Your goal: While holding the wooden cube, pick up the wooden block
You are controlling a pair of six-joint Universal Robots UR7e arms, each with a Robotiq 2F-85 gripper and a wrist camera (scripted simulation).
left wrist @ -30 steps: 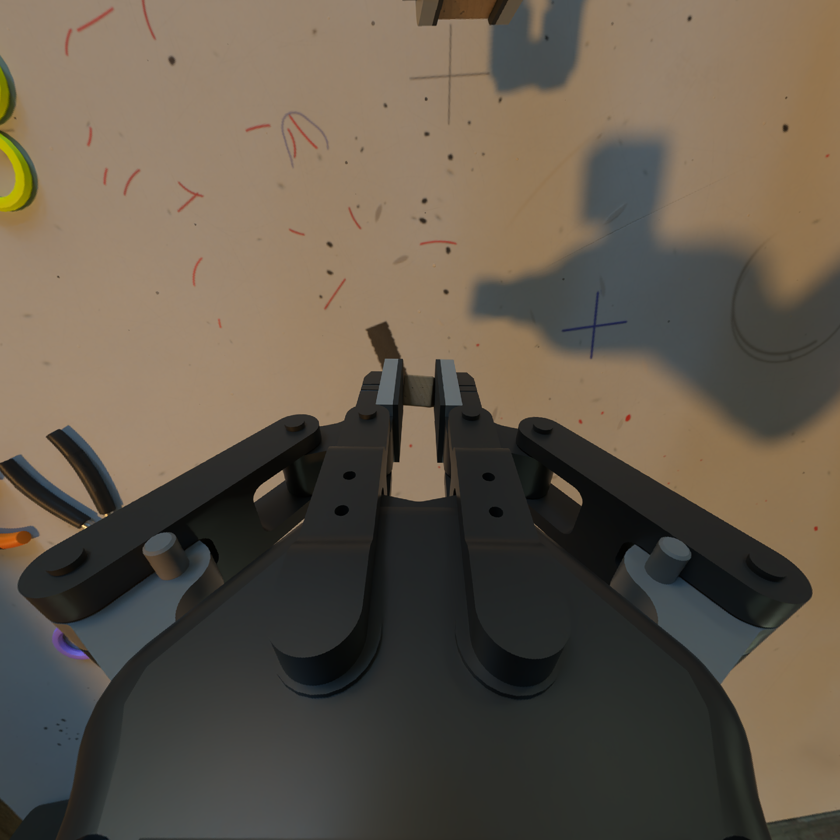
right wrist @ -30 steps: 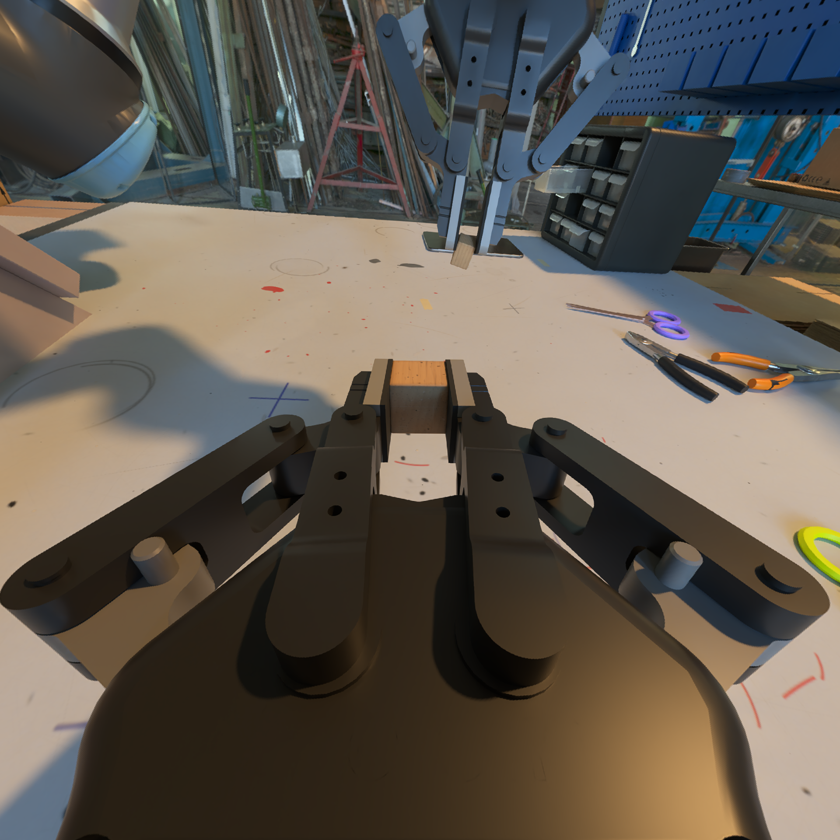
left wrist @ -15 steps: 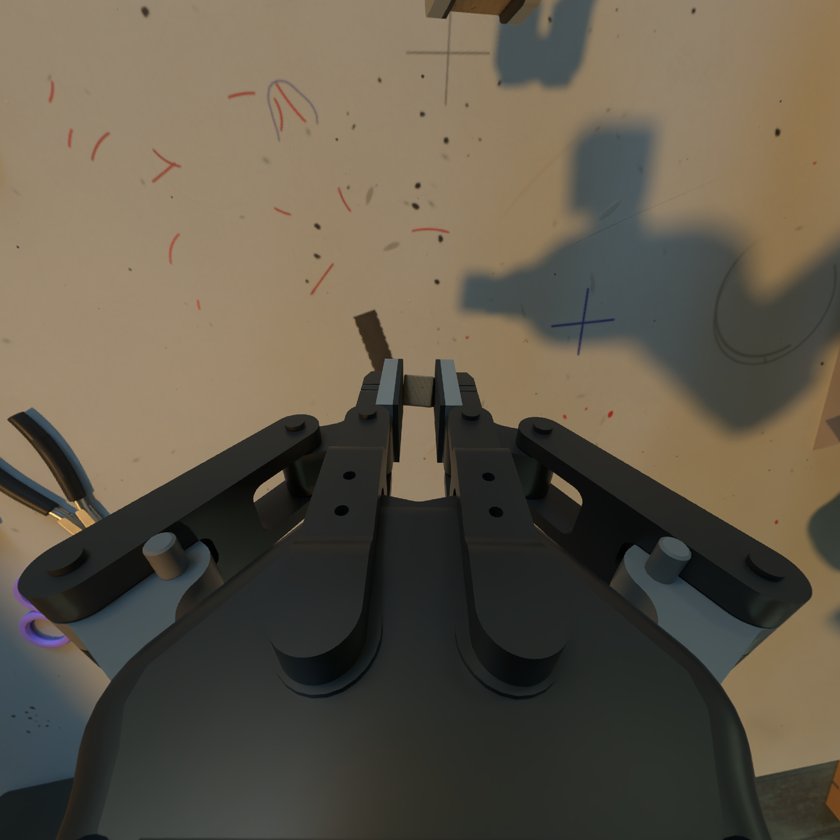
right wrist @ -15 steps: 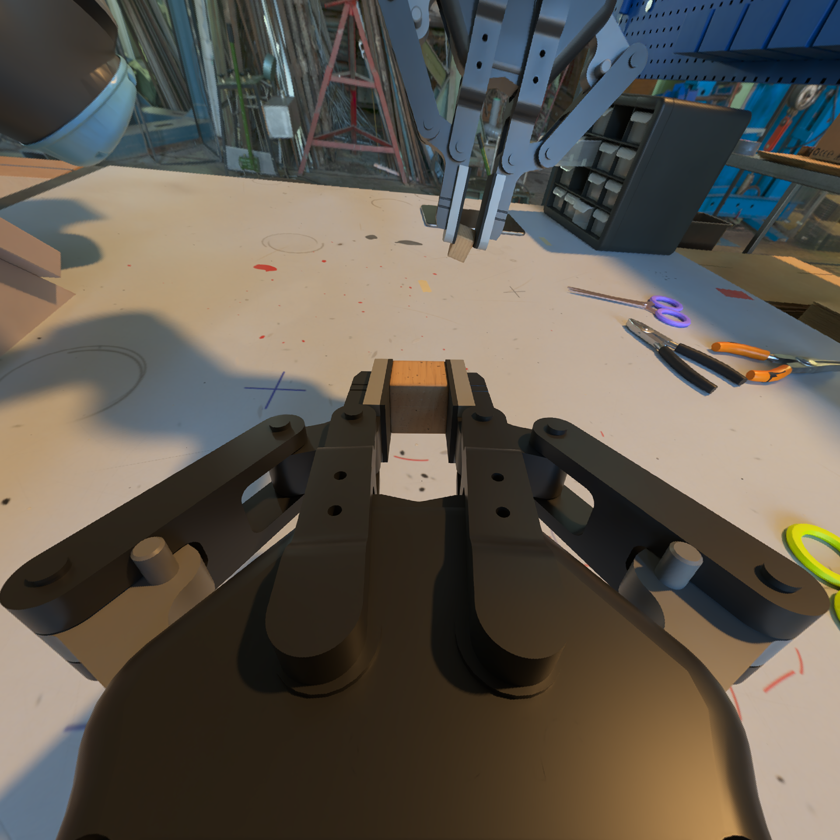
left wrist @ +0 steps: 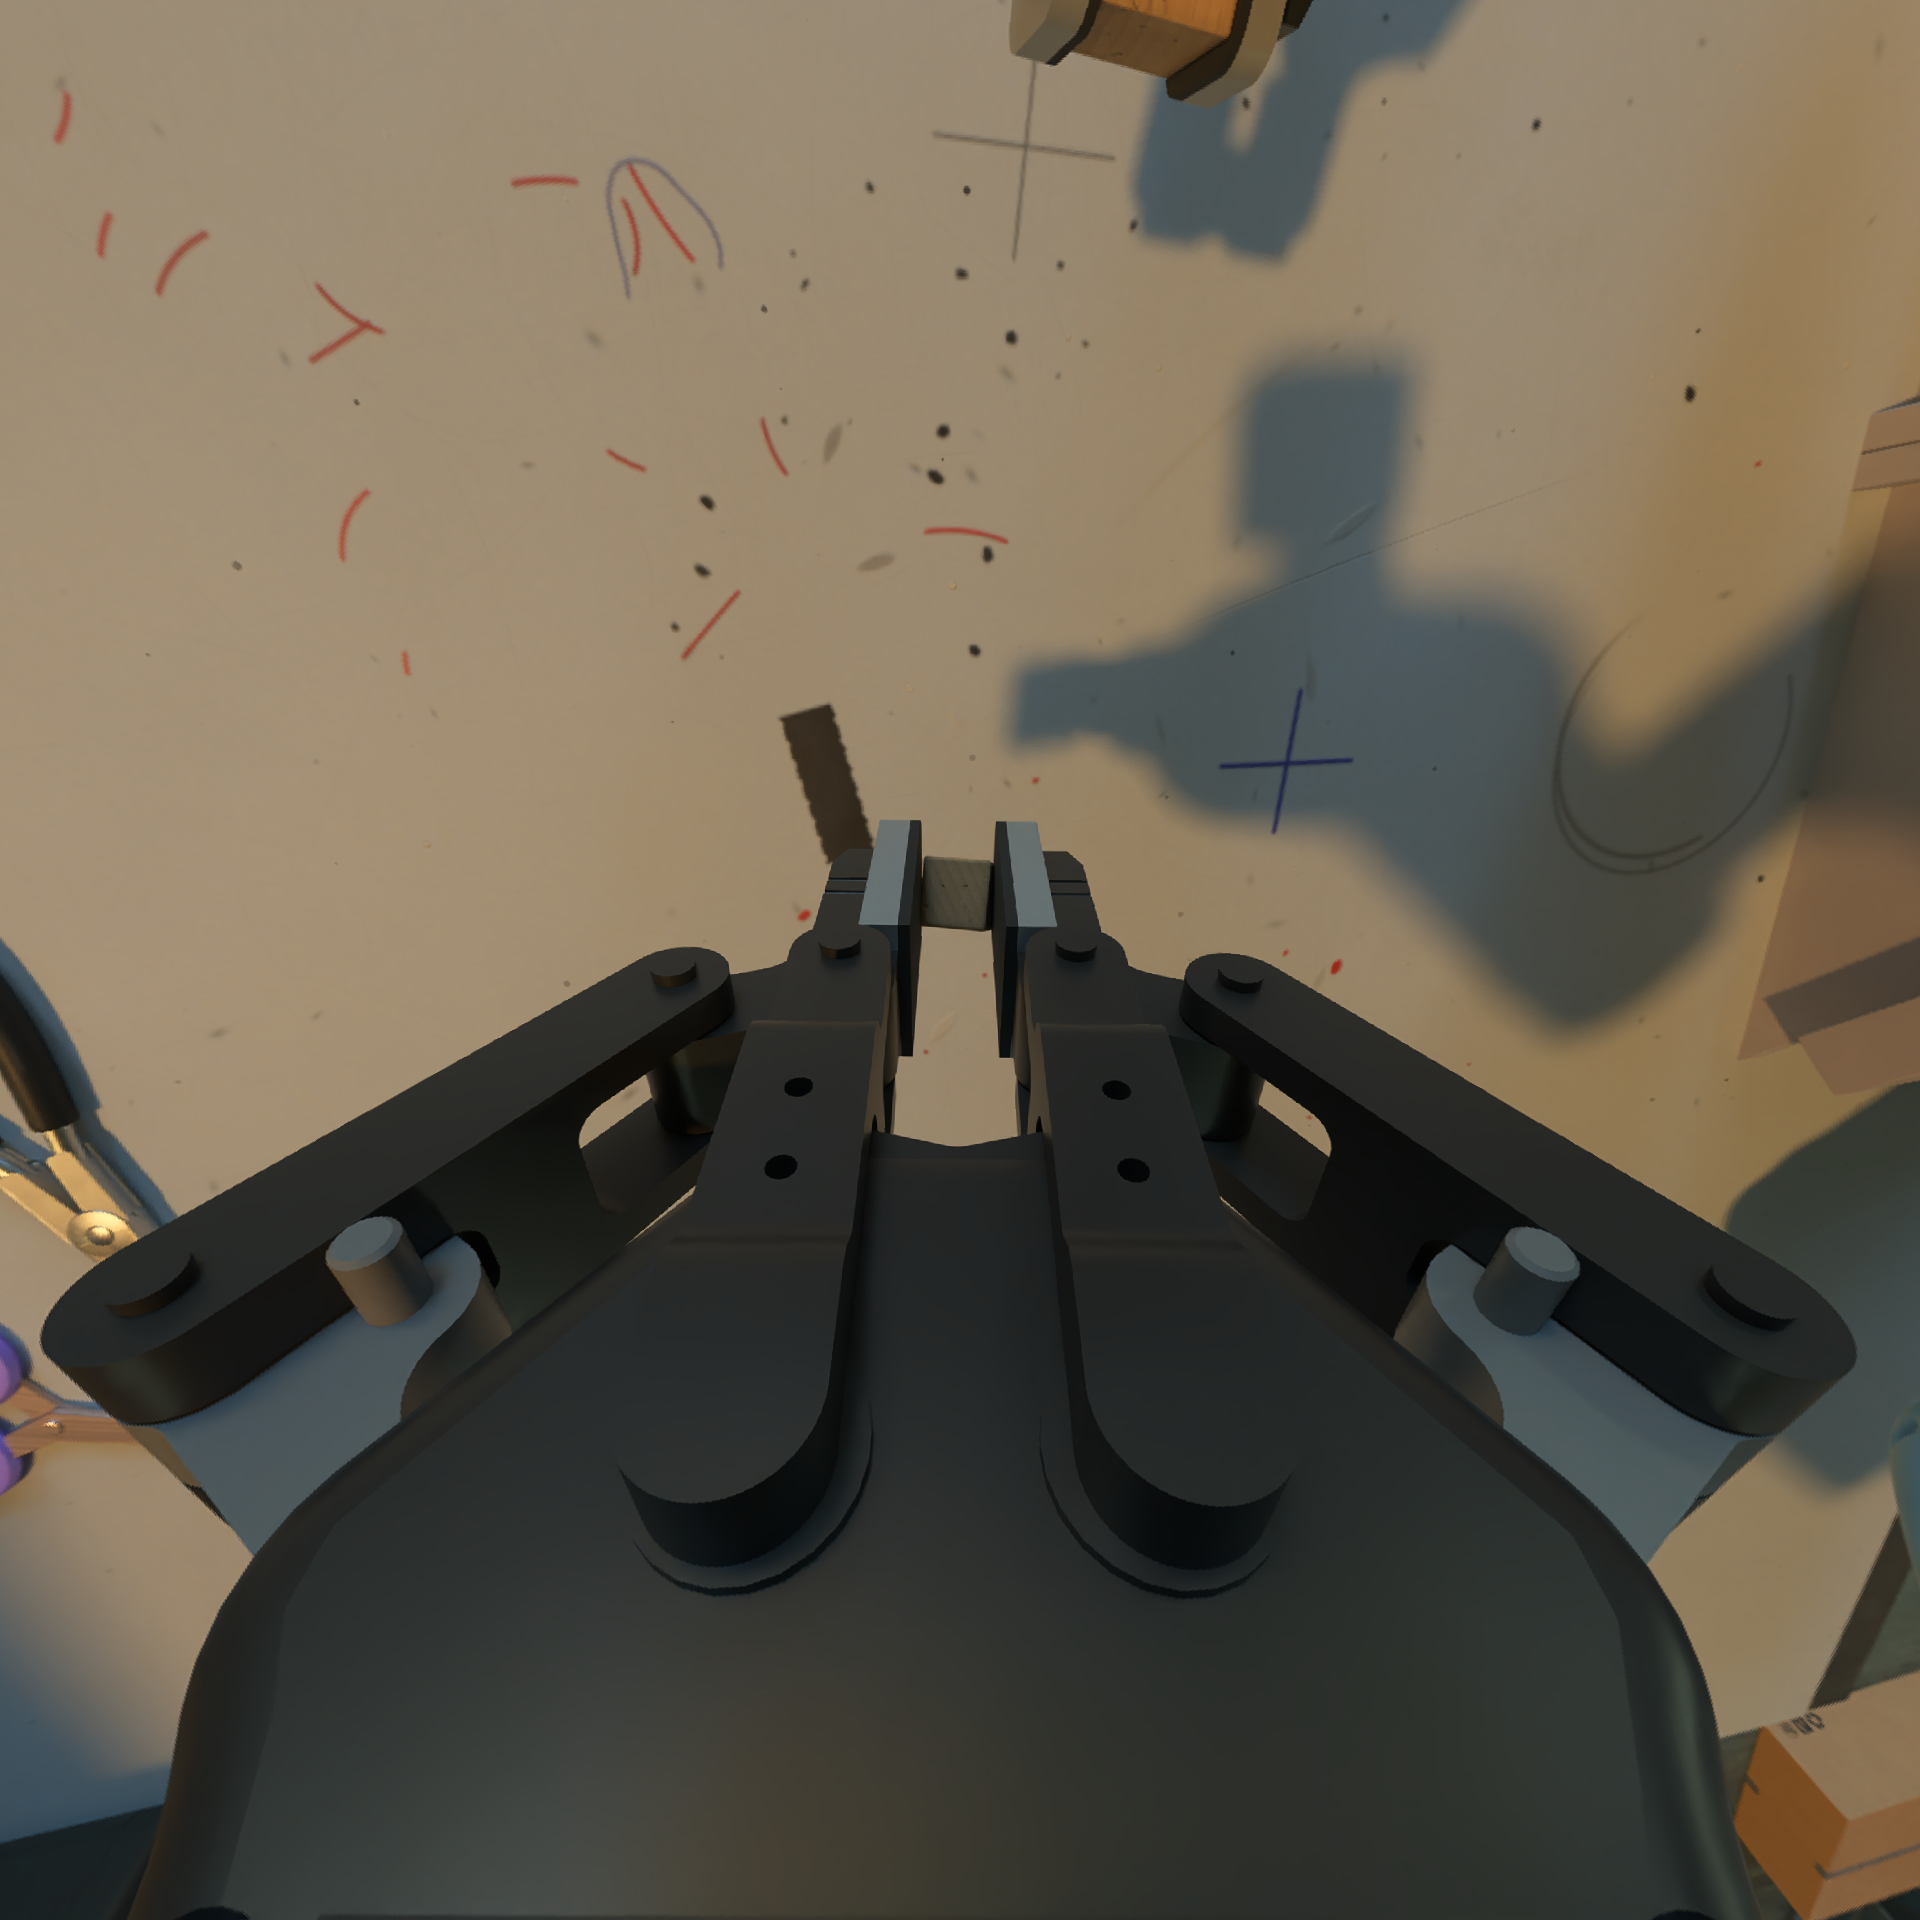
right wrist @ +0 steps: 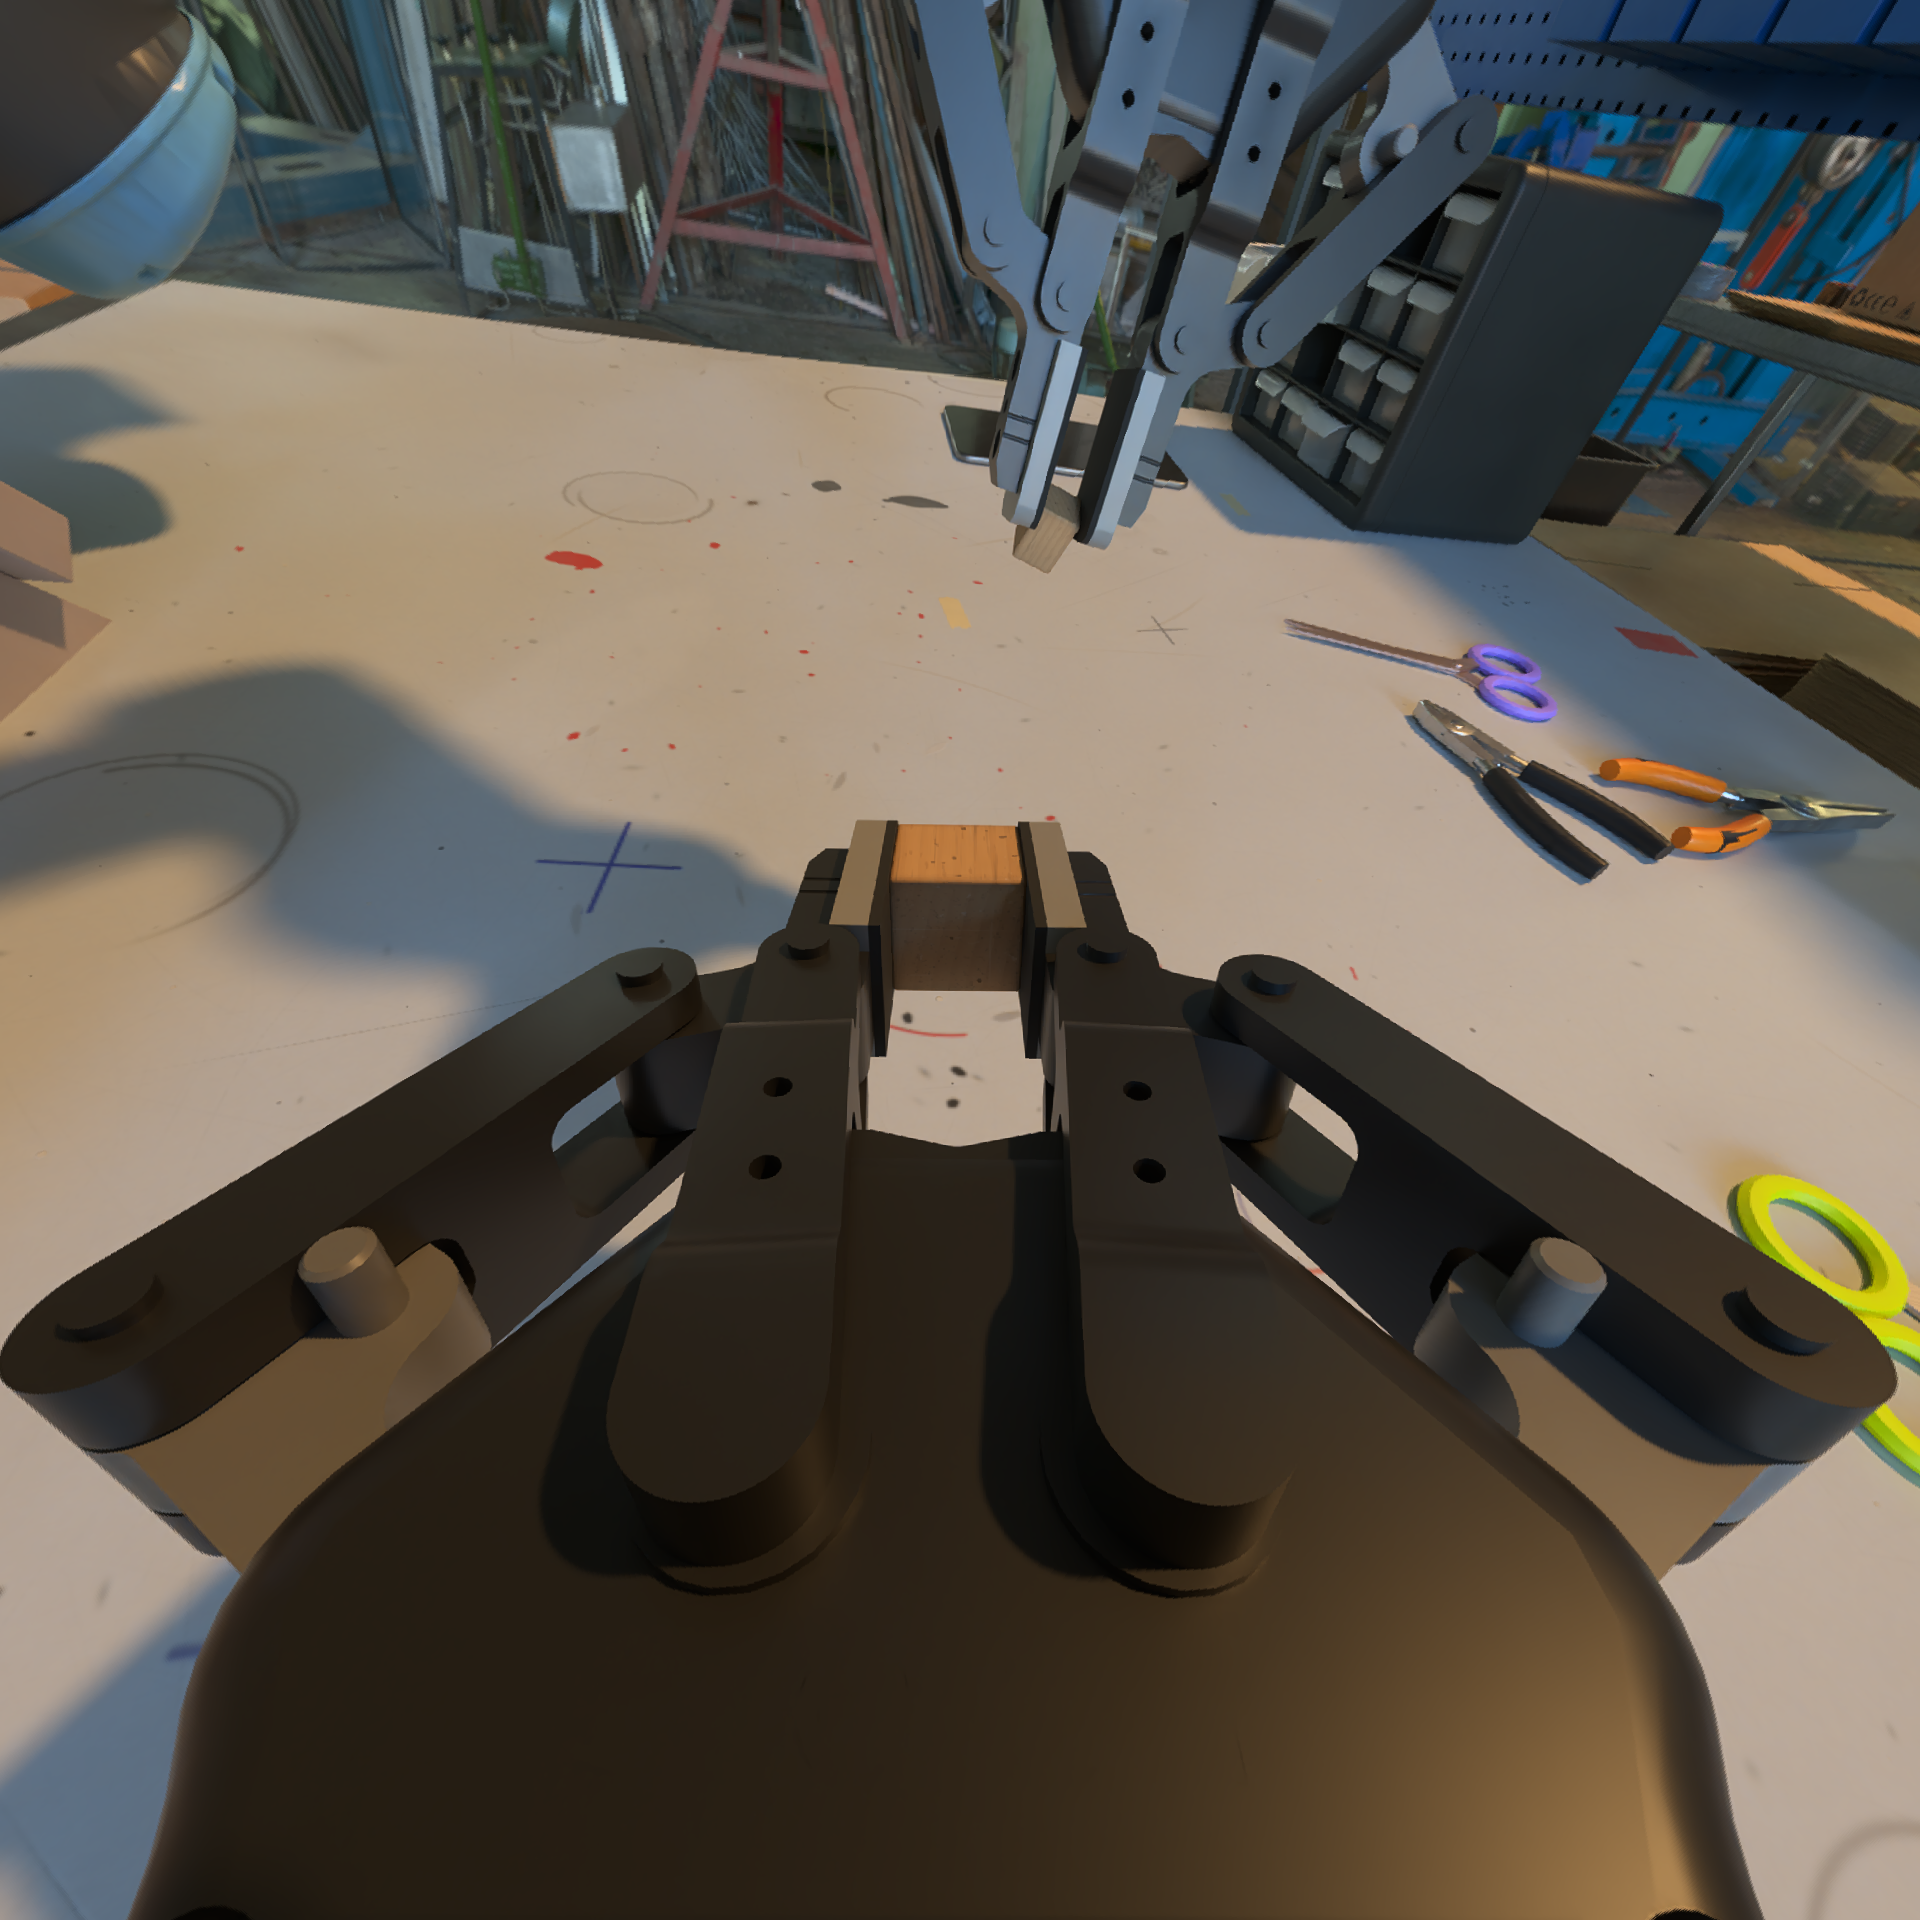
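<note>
Wooden block (left wrist: 956,891) sits clamped between the pads of my left end effector (left wrist: 957,873), raised clear of the desk (left wrist: 416,727), on which a narrow dark strip lies. Seen from my right wrist view, the block (right wrist: 1042,537) juts at a tilt below those pads and hangs higher above the desk than half a second ago. My right end effector (right wrist: 957,875) is closed on the wooden cube (right wrist: 957,904), which fills the gap between its pads as it did in both earlier frames. From the left wrist view, the cube (left wrist: 1153,31) now shows more fully at the top edge. Purple-handled scissors (right wrist: 1481,670), black-handled pliers (right wrist: 1527,795) and orange-handled pliers (right wrist: 1725,805) lie on the desk to my right. A yellow-green ring (right wrist: 1818,1242) lies nearer, just beside my right end effector's linkage. A dark parts cabinet (right wrist: 1455,353) stands at the far edge of the desk.
</note>
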